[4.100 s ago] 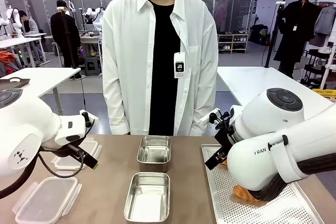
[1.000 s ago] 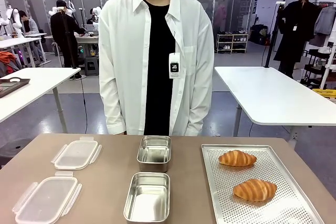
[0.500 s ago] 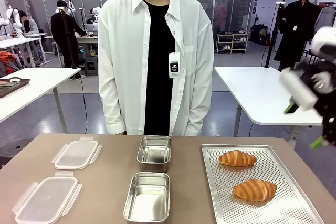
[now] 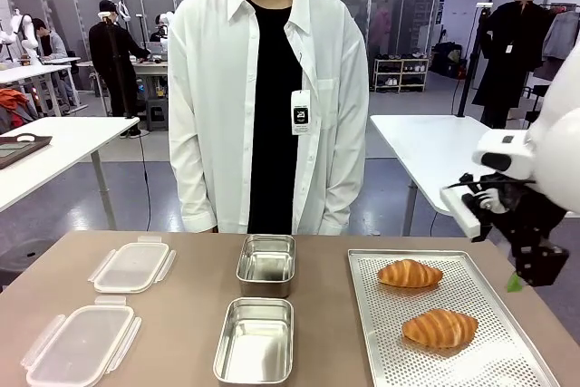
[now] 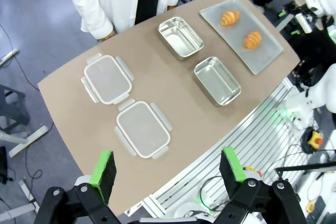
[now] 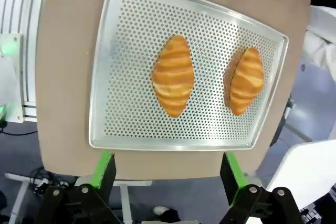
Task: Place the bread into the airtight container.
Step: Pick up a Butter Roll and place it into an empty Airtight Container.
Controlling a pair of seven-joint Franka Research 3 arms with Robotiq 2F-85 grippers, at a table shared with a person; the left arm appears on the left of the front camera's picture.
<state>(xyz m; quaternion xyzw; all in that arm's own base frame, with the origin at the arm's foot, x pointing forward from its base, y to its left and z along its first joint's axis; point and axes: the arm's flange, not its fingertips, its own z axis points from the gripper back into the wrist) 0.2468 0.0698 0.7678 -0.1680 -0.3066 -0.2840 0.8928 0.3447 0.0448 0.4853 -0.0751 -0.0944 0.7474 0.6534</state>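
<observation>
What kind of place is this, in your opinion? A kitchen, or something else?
Probably a robotics lab or test hall, not a kitchen: a white robot arm stands at this table, more white worktables stand behind, and an emergency-stop button sits below the table edge.

The bread [image 4: 410, 273] is showing golden-brown stripes; the tray [image 4: 381, 314] is shining silver with dots; the table [image 4: 181, 333] is looking brown.
</observation>
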